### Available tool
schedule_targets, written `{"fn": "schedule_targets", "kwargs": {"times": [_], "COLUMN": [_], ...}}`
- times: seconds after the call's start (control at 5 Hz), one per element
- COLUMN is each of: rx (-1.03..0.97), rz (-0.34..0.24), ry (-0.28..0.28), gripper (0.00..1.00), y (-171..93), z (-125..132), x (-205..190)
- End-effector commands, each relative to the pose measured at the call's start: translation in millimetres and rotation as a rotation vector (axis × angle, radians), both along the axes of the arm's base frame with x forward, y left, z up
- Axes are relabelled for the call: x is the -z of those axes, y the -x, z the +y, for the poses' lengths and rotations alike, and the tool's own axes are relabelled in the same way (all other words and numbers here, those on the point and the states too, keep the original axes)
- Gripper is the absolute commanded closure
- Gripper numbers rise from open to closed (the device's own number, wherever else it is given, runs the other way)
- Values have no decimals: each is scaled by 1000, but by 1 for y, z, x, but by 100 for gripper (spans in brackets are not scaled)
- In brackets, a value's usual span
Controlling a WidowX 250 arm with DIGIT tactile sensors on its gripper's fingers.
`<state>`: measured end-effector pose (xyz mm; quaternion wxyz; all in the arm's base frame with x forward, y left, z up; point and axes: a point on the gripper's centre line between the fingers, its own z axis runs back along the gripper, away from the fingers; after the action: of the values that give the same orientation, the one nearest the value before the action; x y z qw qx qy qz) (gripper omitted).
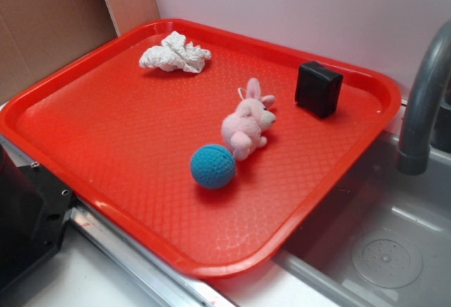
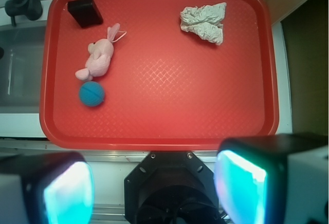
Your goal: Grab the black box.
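The black box stands on the red tray near its far right corner; in the wrist view it lies at the tray's top left. My gripper is high above the near edge of the tray, far from the box. Its two fingers stand wide apart with nothing between them. The gripper does not show in the exterior view.
On the tray lie a pink plush bunny, a blue crocheted ball and a crumpled white cloth. A grey faucet and sink are on the right. A black machine base sits below the tray's near edge.
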<state>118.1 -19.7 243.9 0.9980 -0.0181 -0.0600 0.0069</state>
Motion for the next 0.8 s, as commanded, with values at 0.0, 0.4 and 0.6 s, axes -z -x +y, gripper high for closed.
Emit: {"fn": "schedule_targets", "kwargs": {"times": [0.0,0.4,0.6], "rx": [0,101,256], "rz": [0,-177,-206], "ry": [0,76,180], "gripper": [0,0,0], "y": [0,-99,-110], "z": [0,1,-13], "x": [0,45,36]}}
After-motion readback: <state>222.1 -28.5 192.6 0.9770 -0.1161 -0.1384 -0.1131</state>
